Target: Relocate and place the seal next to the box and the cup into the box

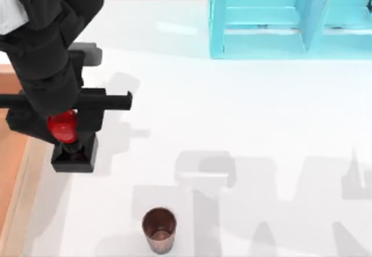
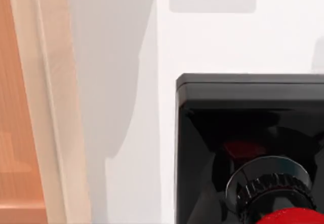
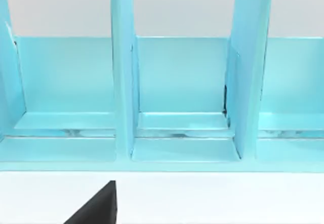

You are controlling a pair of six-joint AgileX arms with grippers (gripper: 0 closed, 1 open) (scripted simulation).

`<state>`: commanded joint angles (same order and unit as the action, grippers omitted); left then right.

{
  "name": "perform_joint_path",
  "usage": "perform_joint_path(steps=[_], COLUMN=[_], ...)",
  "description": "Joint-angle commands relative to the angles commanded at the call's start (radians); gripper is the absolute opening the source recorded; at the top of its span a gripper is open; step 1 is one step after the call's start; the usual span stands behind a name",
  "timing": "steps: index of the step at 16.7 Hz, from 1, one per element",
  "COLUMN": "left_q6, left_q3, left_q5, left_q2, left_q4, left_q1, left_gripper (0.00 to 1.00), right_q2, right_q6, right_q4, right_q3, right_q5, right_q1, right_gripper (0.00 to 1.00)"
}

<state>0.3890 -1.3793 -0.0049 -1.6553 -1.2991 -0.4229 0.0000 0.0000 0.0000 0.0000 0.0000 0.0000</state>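
Observation:
The seal has a black square base and a red knob, and is held up above the table's left, just right of the box's light plank wall. My left gripper hangs over it, its fingers closed against either side of the red knob. In the left wrist view the seal's base is a short gap from the box wall. The brown ribbed cup stands upright by the table's front edge, apart from both. A black part of my right gripper shows in the right wrist view.
A cyan shelf unit stands at the back right, and its compartments face the right wrist camera. The white table lies between the seal, the cup and the shelf. The box's reddish floor runs off the left edge.

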Motion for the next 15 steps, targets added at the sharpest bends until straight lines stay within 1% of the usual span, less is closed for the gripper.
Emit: perform_joint_path(steps=[6, 11, 15], left_q6=[-0.001, -0.002, -0.002], left_q3=[0.166, 0.179, 0.179], left_q5=[0.0, 0.001, 0.001], left_q2=[-0.015, -0.016, -0.016], left_q4=[0.181, 0.194, 0.194], left_q1=[0.008, 0.008, 0.008], left_gripper=[0.0, 0.0, 0.3], right_q2=[0.0, 0.0, 0.0], right_q6=[0.0, 0.0, 0.0], right_q4=[0.0, 0.0, 0.0], right_q3=[0.0, 0.0, 0.0], right_q5=[0.0, 0.0, 0.0], right_q1=[0.0, 0.0, 0.0], right_gripper=[1.0, 1.0, 1.0])
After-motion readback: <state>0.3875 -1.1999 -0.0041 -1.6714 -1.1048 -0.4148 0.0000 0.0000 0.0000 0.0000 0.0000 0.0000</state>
